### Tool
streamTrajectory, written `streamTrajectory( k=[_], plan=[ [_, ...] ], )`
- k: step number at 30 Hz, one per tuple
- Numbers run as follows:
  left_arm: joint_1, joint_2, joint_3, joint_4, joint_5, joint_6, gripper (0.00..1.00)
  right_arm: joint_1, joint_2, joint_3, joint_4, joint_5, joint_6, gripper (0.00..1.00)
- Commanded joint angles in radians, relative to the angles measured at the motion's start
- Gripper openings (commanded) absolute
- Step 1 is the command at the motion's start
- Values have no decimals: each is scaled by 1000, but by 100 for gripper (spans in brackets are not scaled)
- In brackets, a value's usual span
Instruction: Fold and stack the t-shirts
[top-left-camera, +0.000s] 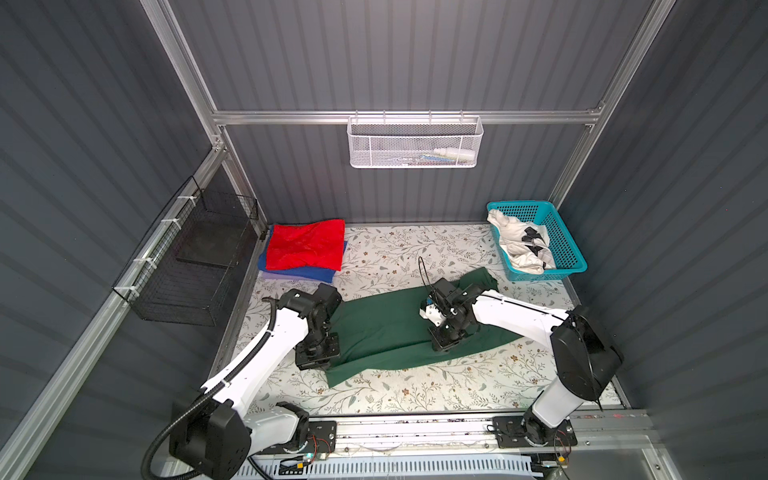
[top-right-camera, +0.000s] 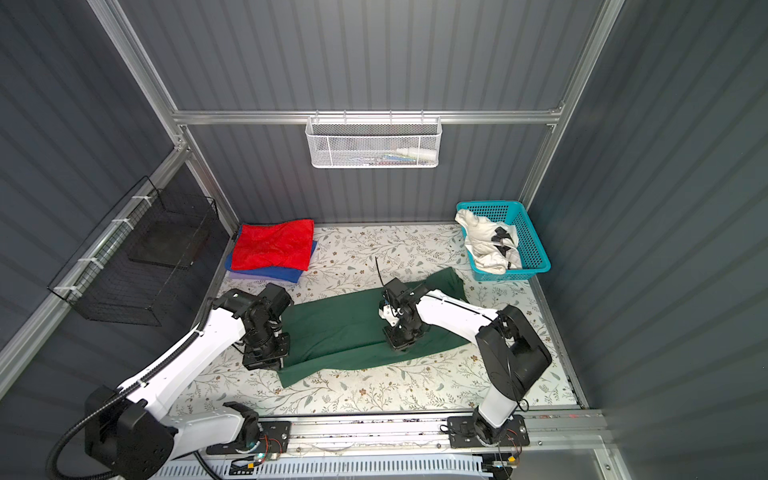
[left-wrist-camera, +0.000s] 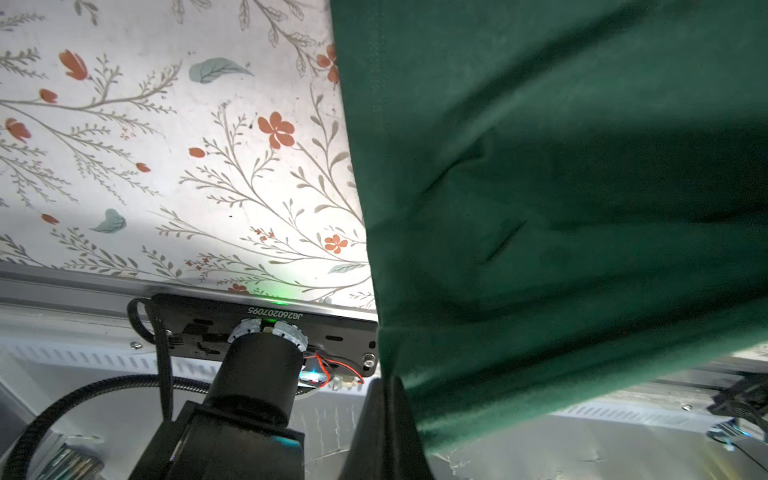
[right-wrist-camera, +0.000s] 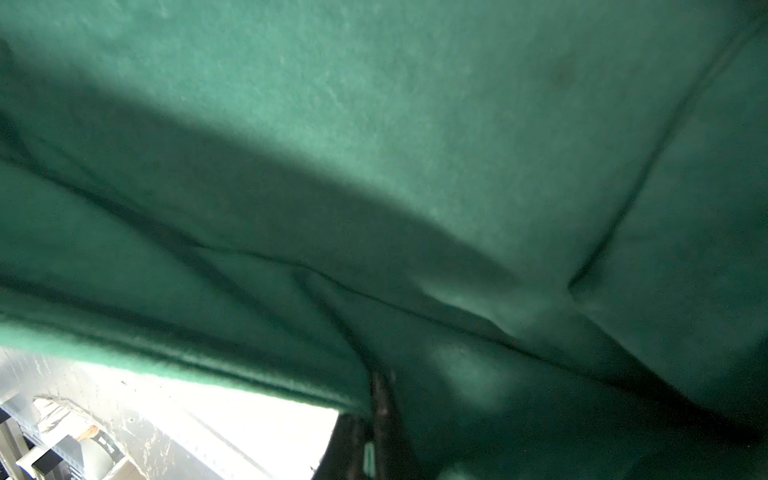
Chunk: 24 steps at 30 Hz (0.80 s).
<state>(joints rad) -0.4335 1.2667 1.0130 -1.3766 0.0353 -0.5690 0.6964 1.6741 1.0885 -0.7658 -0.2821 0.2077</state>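
Seemingly left gripper, right gripper pinch t-shirt

- Four t-shirts: one dark green shirt at the table's centre, one red shirt and one blue shirt at 10 o'clock, one white shirt with black marks at 2 o'clock.
- One pale lilac layer under the blue; shirt or not, I cannot tell.
- Three baskets: turquoise basket at 2 o'clock, white mesh basket at 12, black wire basket at 9.
- Two robot arms: left arm at 7 o'clock, right arm at 5.
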Motion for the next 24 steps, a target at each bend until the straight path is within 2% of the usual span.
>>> streamTrajectory(
  k=[1,6,8,16,24],
  plan=[
    [0,54,23,-59,-93,60,0,-17,25,17,-17,50,-8,8],
    [4,158,36,-58,-183,103,0,-27,48,32,-17,47,-20,9],
    [13,188,28,-37,-159,116,0,-29,53,38,-17,48,-24,10],
    [69,265,53,-23,-226,102,0,-37,91,53,-9,46,-25,12],
    [71,393,56,-20,-262,92,0,-60,104,70,17,26,-17,13]
  ],
)
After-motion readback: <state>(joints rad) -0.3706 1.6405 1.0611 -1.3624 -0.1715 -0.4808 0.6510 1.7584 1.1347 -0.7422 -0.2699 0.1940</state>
